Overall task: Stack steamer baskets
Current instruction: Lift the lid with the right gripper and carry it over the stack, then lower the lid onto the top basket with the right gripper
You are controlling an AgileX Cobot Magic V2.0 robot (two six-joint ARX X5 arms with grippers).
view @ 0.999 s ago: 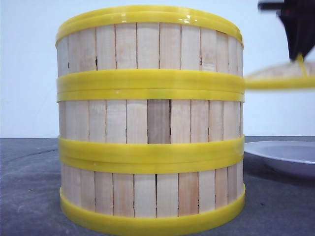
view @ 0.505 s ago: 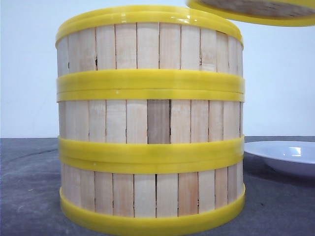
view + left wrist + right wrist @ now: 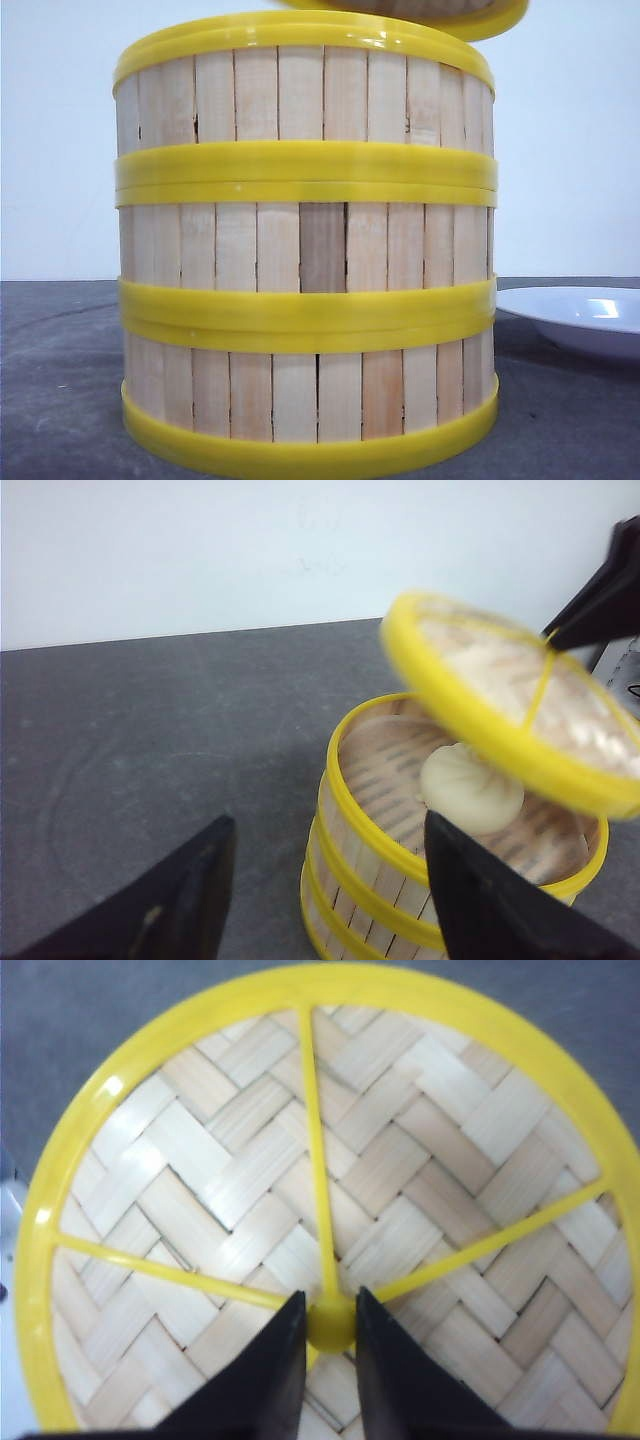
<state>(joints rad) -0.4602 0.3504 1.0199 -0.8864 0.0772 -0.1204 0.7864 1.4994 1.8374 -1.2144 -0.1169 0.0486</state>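
Three steamer baskets stand stacked in one tower: top (image 3: pixel 300 95), middle (image 3: pixel 300 245), bottom (image 3: pixel 300 395). In the left wrist view the stack (image 3: pixel 385 895) has its top basket uncovered, with a white bun (image 3: pixel 470 785) on its floor. A woven lid (image 3: pixel 200 1180) with a yellow rim hangs tilted above the stack's far side, its rim (image 3: pixel 480 18) just over the top basket. My right gripper (image 3: pixel 330 1295) is shut on the lid's yellow knob (image 3: pixel 330 1328). My left gripper (image 3: pixel 328 825) is open and holds nothing, hovering beside the stack.
A white plate (image 3: pixel 580 315) lies on the dark grey table (image 3: pixel 60 380) to the right of the stack. A pale wall stands behind the table.
The lid, held by my right gripper, has risen from beside the stack's right and moved left, now over the top basket. The stack and plate have not moved.
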